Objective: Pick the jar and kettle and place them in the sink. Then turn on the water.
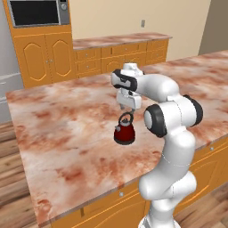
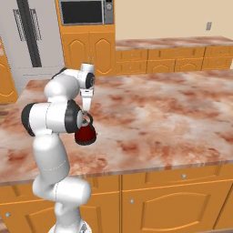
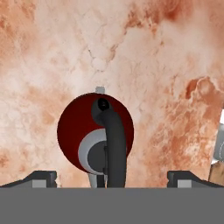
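tool (image 3: 111,177): jaws spread wide, empty, above the kettle (image 1: 124,132)
handle (image 3: 114,144): upright between the tips; descend straight, close across it
worktop (image 1: 67,133): kettle stands free

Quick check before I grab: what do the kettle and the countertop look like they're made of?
Kettle: dark-red body, smooth, probably enamelled or painted metal; handle matte black, plastic-like; grey lid. Countertop: mottled pink-brown veining, looks like polished marble or granite.

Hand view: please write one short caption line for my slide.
Open gripper hovering directly above the dark-red kettle, jaws spread on either side of its black arched handle, on the marbled counter.
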You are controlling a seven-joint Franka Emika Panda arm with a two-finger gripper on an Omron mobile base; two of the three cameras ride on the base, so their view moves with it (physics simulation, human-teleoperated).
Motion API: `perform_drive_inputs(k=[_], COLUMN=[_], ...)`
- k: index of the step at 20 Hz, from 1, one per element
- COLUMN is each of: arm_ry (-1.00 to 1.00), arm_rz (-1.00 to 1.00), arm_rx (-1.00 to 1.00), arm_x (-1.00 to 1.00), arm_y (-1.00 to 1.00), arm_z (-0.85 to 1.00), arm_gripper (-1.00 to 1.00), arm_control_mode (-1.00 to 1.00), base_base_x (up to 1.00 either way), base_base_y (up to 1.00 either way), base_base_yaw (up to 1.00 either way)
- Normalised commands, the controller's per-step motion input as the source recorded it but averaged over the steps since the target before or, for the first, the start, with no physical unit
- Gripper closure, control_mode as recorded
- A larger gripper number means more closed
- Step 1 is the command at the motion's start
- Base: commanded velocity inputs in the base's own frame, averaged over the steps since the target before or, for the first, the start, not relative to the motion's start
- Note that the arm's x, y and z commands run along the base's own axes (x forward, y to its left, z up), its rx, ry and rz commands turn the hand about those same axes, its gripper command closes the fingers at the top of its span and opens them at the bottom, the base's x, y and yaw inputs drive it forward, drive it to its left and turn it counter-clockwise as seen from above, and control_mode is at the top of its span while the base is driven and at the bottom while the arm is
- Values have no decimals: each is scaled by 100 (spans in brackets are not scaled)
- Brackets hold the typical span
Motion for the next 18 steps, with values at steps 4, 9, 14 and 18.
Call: perform_drive_inputs(k=[4, 9, 14, 18], arm_ry=[-5, 0, 0, 0], arm_rz=[0, 0, 0, 0], arm_rx=[0, 0, 0, 0], arm_x=[20, 2, 0, 0], arm_y=[0, 0, 0, 0], arm_z=[-19, -3, -18, -10], arm_gripper=[-100, -100, -100, -100], arm_control_mode=[-100, -100, -100, -100], base_base_x=[0, 0, 0, 0], base_base_y=[0, 0, 0, 0], base_base_yaw=[0, 0, 0, 0])
